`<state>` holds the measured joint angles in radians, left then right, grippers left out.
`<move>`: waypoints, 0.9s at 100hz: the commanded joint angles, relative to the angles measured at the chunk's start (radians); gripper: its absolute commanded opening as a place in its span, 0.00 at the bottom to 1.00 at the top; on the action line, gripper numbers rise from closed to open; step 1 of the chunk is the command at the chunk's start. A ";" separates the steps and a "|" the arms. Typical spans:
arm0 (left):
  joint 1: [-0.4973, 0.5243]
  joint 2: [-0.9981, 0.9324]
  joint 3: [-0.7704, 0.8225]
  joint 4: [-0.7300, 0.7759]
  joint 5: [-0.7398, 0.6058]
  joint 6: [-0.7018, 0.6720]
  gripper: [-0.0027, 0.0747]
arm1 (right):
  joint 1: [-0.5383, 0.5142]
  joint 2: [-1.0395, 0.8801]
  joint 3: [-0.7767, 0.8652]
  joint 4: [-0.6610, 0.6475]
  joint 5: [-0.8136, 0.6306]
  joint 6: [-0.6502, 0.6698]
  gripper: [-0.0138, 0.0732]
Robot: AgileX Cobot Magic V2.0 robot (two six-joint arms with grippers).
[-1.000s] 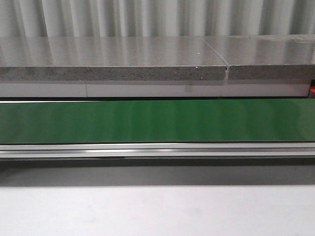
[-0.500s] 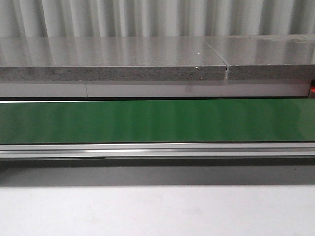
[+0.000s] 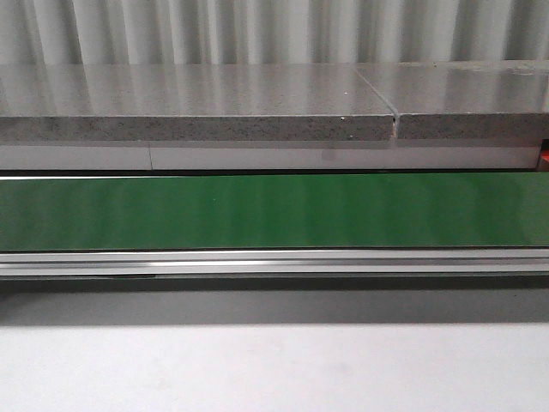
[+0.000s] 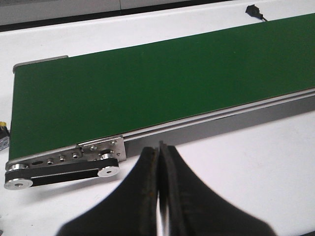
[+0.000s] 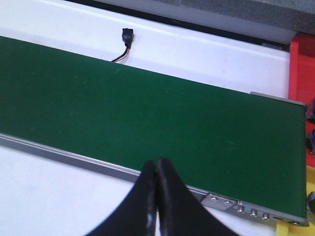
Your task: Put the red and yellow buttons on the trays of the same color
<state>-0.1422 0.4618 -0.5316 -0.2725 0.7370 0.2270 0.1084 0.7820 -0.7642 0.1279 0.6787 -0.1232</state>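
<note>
Both end effectors clenched and holding nothing, left end effector [image 4: 158, 147] and right end effector [image 5: 156, 164] poised beside the green conveyor belt [image 3: 274, 210], red tray [image 5: 304, 64] at its end

We see a green conveyor belt [image 3: 274, 211] in its aluminium frame [image 3: 274, 261] on the white worktop [image 3: 274, 369], a grey stone slab [image 3: 197, 103] behind, a black connector [image 5: 127, 35] beside.

A corrugated wall [image 3: 257, 30] is seen behind a grey stone slab [image 3: 197, 107]; light is reflected on the slab's top.
</note>
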 commanded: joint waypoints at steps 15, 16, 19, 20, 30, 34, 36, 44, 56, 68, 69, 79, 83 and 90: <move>-0.009 0.005 -0.028 -0.021 -0.076 0.000 0.01 | 0.005 -0.184 0.060 -0.006 -0.057 -0.018 0.08; -0.009 0.005 -0.028 -0.021 -0.076 0.000 0.01 | 0.005 -0.195 0.066 -0.006 -0.057 -0.018 0.08; -0.009 0.005 -0.028 -0.021 -0.076 0.000 0.01 | 0.005 -0.218 0.078 -0.006 -0.056 -0.018 0.08; -0.009 0.005 -0.028 -0.021 -0.076 0.000 0.01 | 0.005 -0.224 0.081 -0.006 -0.056 -0.018 0.08; -0.009 0.005 -0.028 -0.021 -0.076 0.000 0.01 | 0.005 -0.304 0.114 -0.006 -0.046 -0.018 0.08; -0.009 0.005 -0.028 -0.021 -0.076 0.000 0.01 | 0.005 -0.327 0.122 -0.006 -0.040 -0.018 0.08; -0.009 0.005 -0.028 -0.021 -0.076 0.000 0.01 | 0.005 -0.340 0.128 -0.006 -0.037 -0.018 0.08; -0.009 0.005 -0.027 -0.021 -0.081 0.000 0.01 | 0.005 -0.382 0.146 -0.006 -0.029 -0.018 0.08; -0.009 0.005 -0.022 -0.021 -0.095 0.000 0.01 | 0.005 -0.418 0.166 -0.006 -0.026 -0.017 0.08; -0.009 0.014 -0.032 -0.011 -0.110 0.000 0.01 | 0.005 -0.424 0.171 -0.006 -0.022 -0.017 0.08; -0.009 0.017 -0.035 -0.009 -0.110 0.000 0.01 | 0.005 -0.424 0.171 -0.006 -0.022 -0.017 0.08; -0.009 0.057 -0.070 0.023 -0.108 -0.073 0.01 | 0.005 -0.424 0.171 -0.006 -0.020 -0.017 0.08; -0.009 0.085 -0.092 0.068 -0.106 -0.139 0.01 | 0.005 -0.424 0.171 -0.006 -0.019 -0.017 0.08; -0.009 0.129 -0.124 0.158 -0.101 -0.239 0.01 | 0.005 -0.424 0.171 -0.006 -0.019 -0.017 0.08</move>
<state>-0.1422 0.5317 -0.5873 -0.1947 0.7060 0.1177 0.1142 0.3518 -0.5677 0.1258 0.7221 -0.1316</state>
